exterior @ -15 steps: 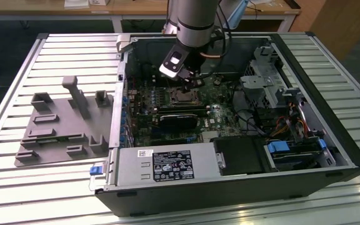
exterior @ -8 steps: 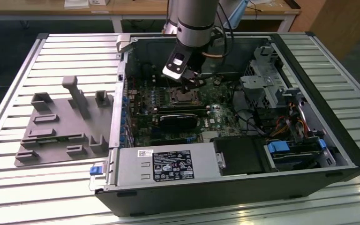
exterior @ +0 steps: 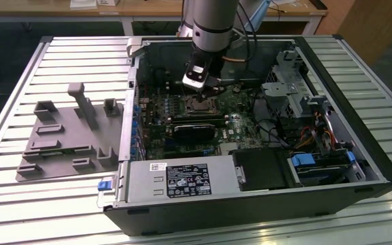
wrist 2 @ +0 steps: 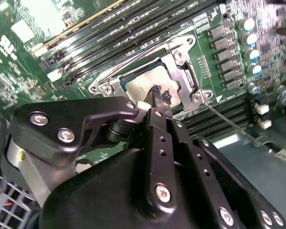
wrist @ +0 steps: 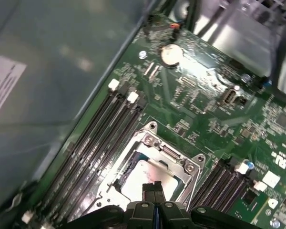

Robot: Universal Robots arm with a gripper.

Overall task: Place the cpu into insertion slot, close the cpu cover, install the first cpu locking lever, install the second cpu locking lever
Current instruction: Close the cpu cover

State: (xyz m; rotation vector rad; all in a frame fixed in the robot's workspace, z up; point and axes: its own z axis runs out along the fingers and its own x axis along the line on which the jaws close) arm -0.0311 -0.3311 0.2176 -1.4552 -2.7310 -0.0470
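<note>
Open computer case [exterior: 368, 164] lies on its side on the slatted desk [exterior: 80, 51]. A grey moulded fixture [exterior: 59, 148] sits on the desk at the exterior view's left, just beside the case.

Arm reaches down into the case. Gripper [exterior: 209, 92] hangs directly over the insertion slot [exterior: 199, 105] on the green motherboard [exterior: 240, 125].

Both wrist views: jaws narrow, the two fingertips [wrist: 151, 187] pressed together, nothing visible between them. Gripper tip [wrist 2: 158, 98] sits just above the cpu [wrist 2: 139, 88]; cannot tell whether it touches.

The cpu [wrist: 144, 180] is seated in the slot, pale face up. The cpu cover [wrist: 169, 155] lies flat around it, chip showing through the window. In the second wrist view the cover's silvery frame [wrist 2: 183, 71] borders the chip.

A thin wire lever [wrist 2: 233, 125] runs from the socket corner out over the neighbouring memory slots [wrist 2: 219, 114]. Cannot tell whether it is latched.

More memory slots [wrist: 95, 143] flank the socket on the other side. Coin cell [wrist: 171, 54] farther up the board.
</note>
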